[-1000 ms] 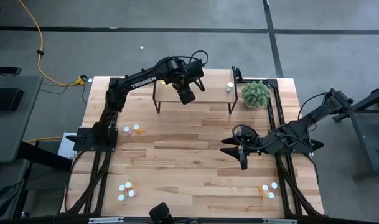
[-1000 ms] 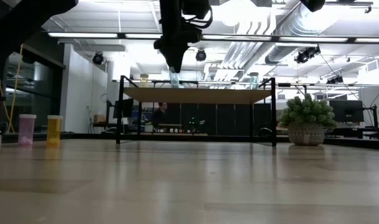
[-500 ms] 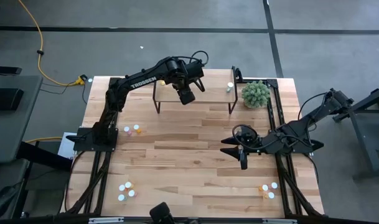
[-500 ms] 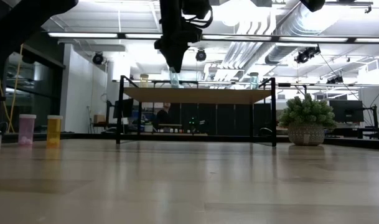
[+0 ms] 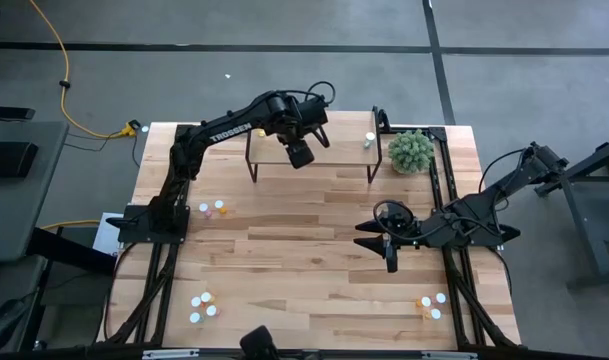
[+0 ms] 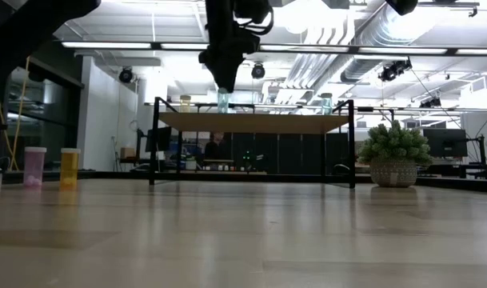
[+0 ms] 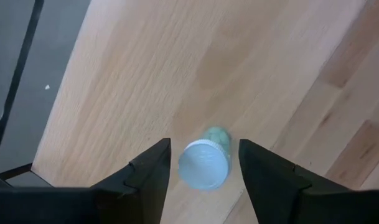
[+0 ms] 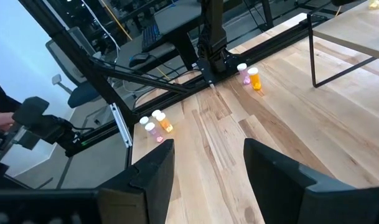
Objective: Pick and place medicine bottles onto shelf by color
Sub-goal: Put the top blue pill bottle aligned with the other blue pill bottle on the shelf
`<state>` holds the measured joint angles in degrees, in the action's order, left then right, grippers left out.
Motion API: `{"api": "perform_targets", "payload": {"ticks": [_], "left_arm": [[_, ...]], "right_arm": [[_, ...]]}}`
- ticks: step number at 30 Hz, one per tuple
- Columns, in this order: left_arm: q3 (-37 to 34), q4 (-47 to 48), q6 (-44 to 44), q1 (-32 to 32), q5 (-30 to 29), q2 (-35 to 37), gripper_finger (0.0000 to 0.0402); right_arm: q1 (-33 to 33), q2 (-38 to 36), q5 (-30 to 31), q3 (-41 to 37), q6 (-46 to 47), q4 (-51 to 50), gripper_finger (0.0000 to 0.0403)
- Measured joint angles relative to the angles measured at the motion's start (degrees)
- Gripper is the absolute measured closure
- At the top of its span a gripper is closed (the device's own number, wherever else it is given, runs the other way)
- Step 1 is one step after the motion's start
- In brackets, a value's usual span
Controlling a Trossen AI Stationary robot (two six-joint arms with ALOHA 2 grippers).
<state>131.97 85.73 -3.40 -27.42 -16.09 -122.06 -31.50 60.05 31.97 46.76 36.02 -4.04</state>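
Observation:
A pale teal medicine bottle (image 7: 205,167) with a white cap stands upright on the shelf (image 5: 334,152). My left gripper (image 7: 205,148) hangs over it, pointing steeply down, its fingers on either side of the cap with a small gap on each side. In the low view this bottle (image 6: 223,101) shows just under the gripper (image 6: 223,84). A yellow bottle (image 6: 185,102) and another teal one (image 6: 326,102) stand on the shelf too. My right gripper (image 5: 364,236) waits open over the table's right half, with nothing between its fingers (image 8: 155,168).
Loose bottles stand in groups on the table: at the left middle (image 5: 212,208), at the near left (image 5: 202,305) and at the near right (image 5: 431,303). A fuzzy green plant in a pot (image 5: 411,150) stands just right of the shelf.

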Motion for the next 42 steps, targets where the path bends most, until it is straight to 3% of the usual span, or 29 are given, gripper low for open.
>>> {"api": "perform_targets", "payload": {"ticks": [9, 15, 22, 27, 36, 42], "left_arm": [[2.9, -1.7, 0.0, 0.1, 2.1, 3.0, 0.0183], [2.8, -2.5, -6.7, 1.0, 3.9, 9.0, 0.0186], [0.3, -16.5, -6.0, 9.7, 1.5, 21.7, 0.0213], [-15.6, -29.4, -3.9, 18.4, -6.5, 34.5, 0.0238], [-63.2, -64.2, -13.6, 33.6, -19.9, 62.0, 0.0283], [-82.3, -83.1, -12.2, 41.4, -30.5, 74.3, 0.0333]], "right_arm": [[0.0, 0.0, 0.0, 0.0, 0.3, 0.2, 0.0219], [0.0, 0.0, 2.1, 0.0, 2.7, 0.3, 0.0219], [0.0, 0.0, 2.4, 0.0, -1.0, 0.1, 0.0219], [0.0, 0.0, 2.4, 0.0, -3.3, 0.0, 0.0219], [0.7, 0.0, 2.3, 0.0, -7.8, 0.0, 0.0219], [5.3, 0.0, 2.3, 0.0, -10.6, 0.9, 0.0219]]}}
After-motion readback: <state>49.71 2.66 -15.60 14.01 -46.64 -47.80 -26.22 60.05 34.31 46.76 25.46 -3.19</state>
